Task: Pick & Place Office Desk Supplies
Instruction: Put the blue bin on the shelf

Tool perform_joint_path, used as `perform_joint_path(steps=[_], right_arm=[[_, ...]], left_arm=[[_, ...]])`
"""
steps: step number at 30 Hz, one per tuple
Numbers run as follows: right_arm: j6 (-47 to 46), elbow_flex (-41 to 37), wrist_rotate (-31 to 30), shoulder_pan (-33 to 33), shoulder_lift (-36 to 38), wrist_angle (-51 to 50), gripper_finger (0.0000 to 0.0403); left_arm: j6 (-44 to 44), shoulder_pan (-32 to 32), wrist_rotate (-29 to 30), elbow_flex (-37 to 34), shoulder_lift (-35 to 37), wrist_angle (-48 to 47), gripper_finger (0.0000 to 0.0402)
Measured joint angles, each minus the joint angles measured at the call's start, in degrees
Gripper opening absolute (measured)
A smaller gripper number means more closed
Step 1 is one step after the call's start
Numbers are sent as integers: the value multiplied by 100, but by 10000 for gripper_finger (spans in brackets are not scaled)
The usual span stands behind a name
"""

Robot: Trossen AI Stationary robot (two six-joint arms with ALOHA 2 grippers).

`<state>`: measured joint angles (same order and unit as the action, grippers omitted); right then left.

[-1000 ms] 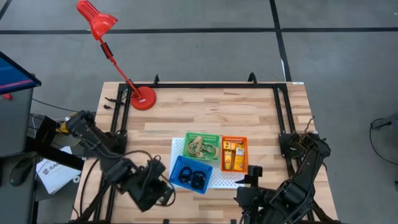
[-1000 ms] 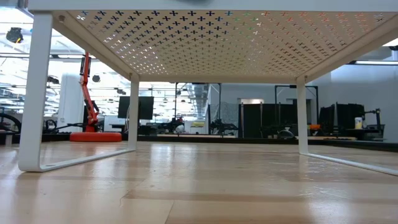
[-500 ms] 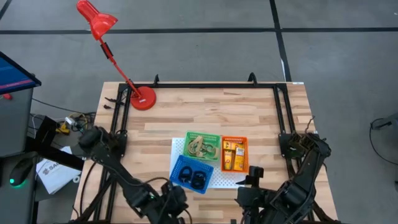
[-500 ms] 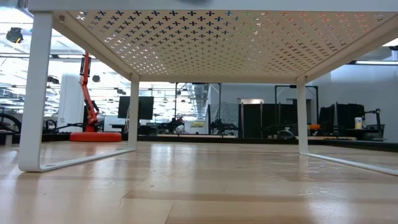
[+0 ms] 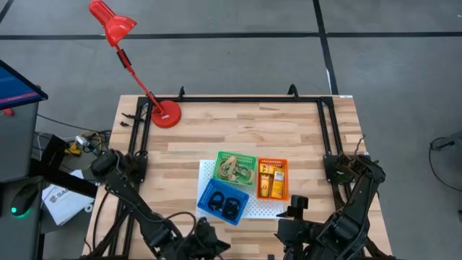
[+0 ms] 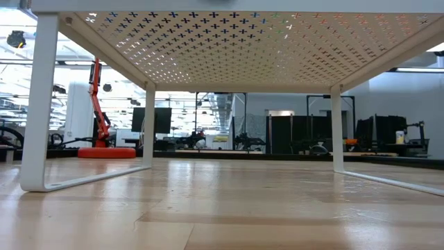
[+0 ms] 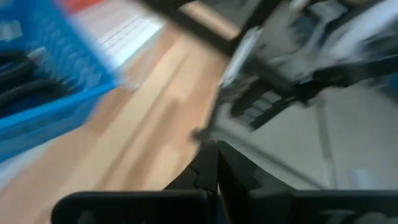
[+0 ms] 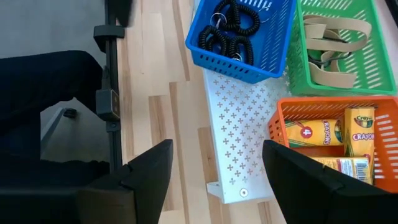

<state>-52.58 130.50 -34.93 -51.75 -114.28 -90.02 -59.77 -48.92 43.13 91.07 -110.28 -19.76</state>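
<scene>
the sorting looks done: nothing loose shows on the table [image 5: 289,123], and all supplies sit in three trays on the white board [image 8: 239,149]. the blue tray [image 8: 249,31] holds two black coiled loops [image 8: 230,28], the green tray [image 8: 339,50] several tan rubber bands [image 8: 333,46], and the orange tray [image 8: 298,112] at least three crayon boxes [image 8: 336,140]. the left gripper [image 7: 214,168] is closed and empty at the near table edge; the right gripper [image 8: 214,168] is partly open, holding nothing.

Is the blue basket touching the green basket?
Touching. In the right wrist view the blue basket has its rim pressed against the green basket, with no gap between them.
</scene>
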Motion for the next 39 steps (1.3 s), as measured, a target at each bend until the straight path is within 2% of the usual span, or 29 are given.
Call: perform_joint_path(steps=[4,9,13,17,19,22,24,27,29,33,39], right_arm=[[0,0,2,-4,0,1,245],[-48,0,83,-4,0,0,245],[-109,0,196,3,0,2,245],[-154,0,213,3,0,0,245],[-194,0,213,3,0,1,245],[-197,43,214,3,0,2,245],[-210,102,212,3,0,0,245],[-210,153,209,-13,0,0,245],[-208,180,208,-33,0,1,245],[-203,188,207,-37,-2,0,245],[-190,187,193,-34,0,0,245]], left_arm=[[1134,-103,142,9,-28,1100,0],[2889,-261,260,30,-57,1231,0],[3416,-279,358,614,-54,253,0],[3538,-50,239,1378,-234,-1284,0],[3536,149,-223,1693,-519,-1843,0],[3536,436,-1253,2164,-1109,-2534,0],[3536,533,-1464,2480,-1481,-3013,0],[3569,507,-1308,2929,-1741,-3355,0],[3582,417,-996,3100,-1731,-3452,0],[3600,264,-390,3154,-1682,-3597,0],[3559,245,211,3161,-1685,-3764,0]])
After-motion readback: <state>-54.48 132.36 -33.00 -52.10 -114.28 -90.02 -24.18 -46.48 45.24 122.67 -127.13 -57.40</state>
